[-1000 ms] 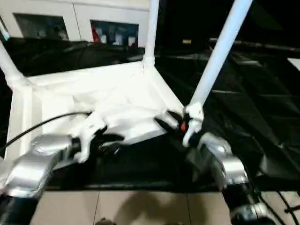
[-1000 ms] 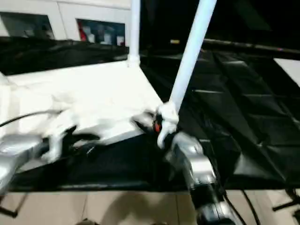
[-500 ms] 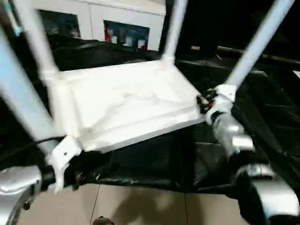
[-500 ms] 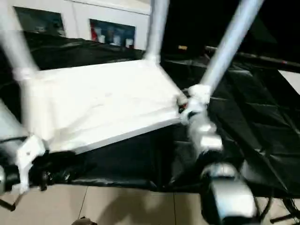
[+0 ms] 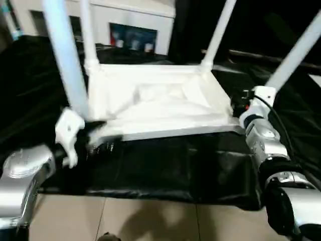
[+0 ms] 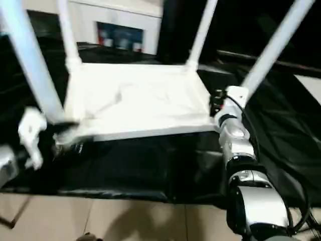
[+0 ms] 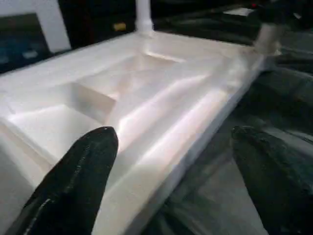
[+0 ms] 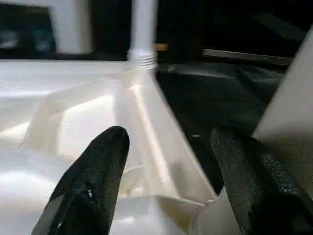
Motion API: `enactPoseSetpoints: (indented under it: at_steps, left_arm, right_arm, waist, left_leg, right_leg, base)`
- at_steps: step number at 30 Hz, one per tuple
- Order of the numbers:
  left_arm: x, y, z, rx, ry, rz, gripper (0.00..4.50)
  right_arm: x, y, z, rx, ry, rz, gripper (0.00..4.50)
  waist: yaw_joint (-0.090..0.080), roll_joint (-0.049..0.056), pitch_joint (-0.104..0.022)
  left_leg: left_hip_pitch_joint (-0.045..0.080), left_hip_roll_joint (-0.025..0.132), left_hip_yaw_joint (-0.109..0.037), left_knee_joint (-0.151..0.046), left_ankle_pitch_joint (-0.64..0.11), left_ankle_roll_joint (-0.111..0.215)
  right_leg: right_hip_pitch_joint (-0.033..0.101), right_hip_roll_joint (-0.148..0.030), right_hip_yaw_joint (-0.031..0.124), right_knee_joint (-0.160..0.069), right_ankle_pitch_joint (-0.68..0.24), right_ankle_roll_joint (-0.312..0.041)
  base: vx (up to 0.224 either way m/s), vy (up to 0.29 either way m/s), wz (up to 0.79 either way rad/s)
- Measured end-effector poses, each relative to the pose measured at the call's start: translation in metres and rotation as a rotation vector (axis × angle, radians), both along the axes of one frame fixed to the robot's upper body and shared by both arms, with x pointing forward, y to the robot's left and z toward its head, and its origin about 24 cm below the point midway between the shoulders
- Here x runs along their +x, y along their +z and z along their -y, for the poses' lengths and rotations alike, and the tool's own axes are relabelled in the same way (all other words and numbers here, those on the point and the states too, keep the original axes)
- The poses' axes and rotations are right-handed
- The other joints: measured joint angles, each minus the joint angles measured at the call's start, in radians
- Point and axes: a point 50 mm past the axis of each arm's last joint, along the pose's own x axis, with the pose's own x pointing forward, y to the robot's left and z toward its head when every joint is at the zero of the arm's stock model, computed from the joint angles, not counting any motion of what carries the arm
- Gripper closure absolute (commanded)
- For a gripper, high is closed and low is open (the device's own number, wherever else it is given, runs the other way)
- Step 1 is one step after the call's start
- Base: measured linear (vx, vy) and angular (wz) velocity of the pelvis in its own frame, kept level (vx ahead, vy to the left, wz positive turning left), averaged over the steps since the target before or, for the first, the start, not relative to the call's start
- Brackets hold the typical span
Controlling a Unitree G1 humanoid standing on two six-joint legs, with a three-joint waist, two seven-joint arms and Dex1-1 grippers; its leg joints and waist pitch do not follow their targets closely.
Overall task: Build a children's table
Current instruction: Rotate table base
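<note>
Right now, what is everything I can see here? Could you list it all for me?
children's table: one, white, upside down on the work table, ribbed underside up.
legs: four, white tubes, standing up from the corner sockets.
work table: one, covered in black cloth, under the children's table.
cabinet: one, white with dark panes, at the back.
floor: pale tiles, in front of the work table.
left gripper: one, black fingers, jaws wide apart astride the near rim.
right gripper: one, black fingers, jaws apart at the near right corner.
forearms: two, silver, at the lower corners.
</note>
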Motion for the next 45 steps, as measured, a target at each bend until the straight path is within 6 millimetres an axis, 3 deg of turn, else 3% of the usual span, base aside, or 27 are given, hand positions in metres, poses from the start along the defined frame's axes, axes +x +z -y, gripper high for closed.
enactPoseSetpoints:
  at_steps: [5, 7, 16, 21, 27, 35, 41, 45]
  left_arm:
    - [-0.005, 0.007, -0.020, -0.005, 0.021, -0.017, 0.03]
    - [-0.016, 0.007, -0.032, -0.019, 0.009, -0.073, 0.03]
    - [-0.054, -0.003, -0.057, -0.015, -0.061, -0.249, 0.03]
    - [-0.042, 0.008, -0.082, -0.072, 0.062, -0.170, 0.03]
    - [-0.017, 0.007, -0.099, -0.175, 0.198, -0.019, 0.00]
    - [0.015, 0.005, -0.076, -0.160, 0.217, 0.047, 0.00]
    - [0.026, -0.009, -0.052, -0.211, 0.144, 0.000, 0.00]
    - [0.023, -0.001, -0.032, -0.270, -0.015, -0.047, 0.00]
  right_arm:
    - [-0.010, -0.011, -0.013, -0.004, 0.180, -0.006, 1.50]
    - [-0.016, -0.012, -0.018, -0.015, 0.265, 0.014, 1.50]
    - [-0.062, -0.031, -0.023, 0.043, 0.500, -0.010, 1.50]
    - [-0.078, -0.029, -0.020, 0.087, 0.547, -0.013, 1.50]
    - [-0.087, -0.044, -0.021, 0.137, 0.502, -0.074, 1.04]
    - [-0.078, -0.044, -0.029, 0.134, 0.495, -0.091, 0.32]
    - [-0.066, -0.039, -0.036, 0.114, 0.484, -0.087, 0.28]
    - [-0.058, -0.048, -0.036, 0.075, 0.440, -0.164, 0.28]
  waist:
    - [-0.010, 0.006, 0.002]
    - [-0.013, 0.010, 0.001]
    - [0.010, 0.024, 0.009]
    - [0.024, 0.027, 0.010]
    - [0.029, 0.024, 0.007]
    - [0.028, 0.022, 0.006]
    - [0.028, 0.020, 0.005]
    - [0.032, 0.019, 0.004]
  left_leg:
    - [0.000, 0.002, -0.007, 0.000, 0.001, -0.002]
    - [0.001, 0.002, -0.006, -0.001, 0.000, -0.002]
    - [0.005, 0.005, -0.006, -0.001, 0.000, -0.001]
    - [0.008, 0.005, -0.008, -0.006, 0.000, -0.001]
    - [0.010, 0.004, -0.010, -0.006, 0.000, -0.002]
    - [0.009, 0.002, -0.008, -0.006, 0.000, -0.002]
    - [0.005, 0.003, -0.007, -0.006, 0.002, -0.003]
    - [0.004, 0.003, -0.006, -0.005, 0.002, -0.003]
  right_leg:
    - [-0.001, 0.008, 0.000, 0.000, -0.001, -0.003]
    - [-0.001, 0.008, 0.001, 0.000, -0.002, -0.005]
    - [0.004, 0.007, 0.002, -0.002, -0.003, -0.007]
    - [0.004, 0.008, 0.001, -0.002, -0.002, -0.005]
    - [0.005, 0.007, 0.002, -0.002, -0.002, -0.005]
    - [0.005, 0.005, 0.002, -0.002, 0.002, -0.010]
    - [0.001, 0.006, 0.002, -0.002, 0.002, -0.009]
    - [0.001, 0.005, 0.002, -0.002, -0.001, -0.010]
  base:
    - [0.000, 0.000, 0.00]
    - [0.000, 0.000, 0.00]
    - [0.000, 0.000, 0.00]
    - [0.000, 0.000, 0.00]
    - [0.000, 0.000, 0.00]
    - [0.000, 0.000, 0.00]
    - [0.000, 0.000, 0.00]
    - [0.000, 0.000, 0.00]
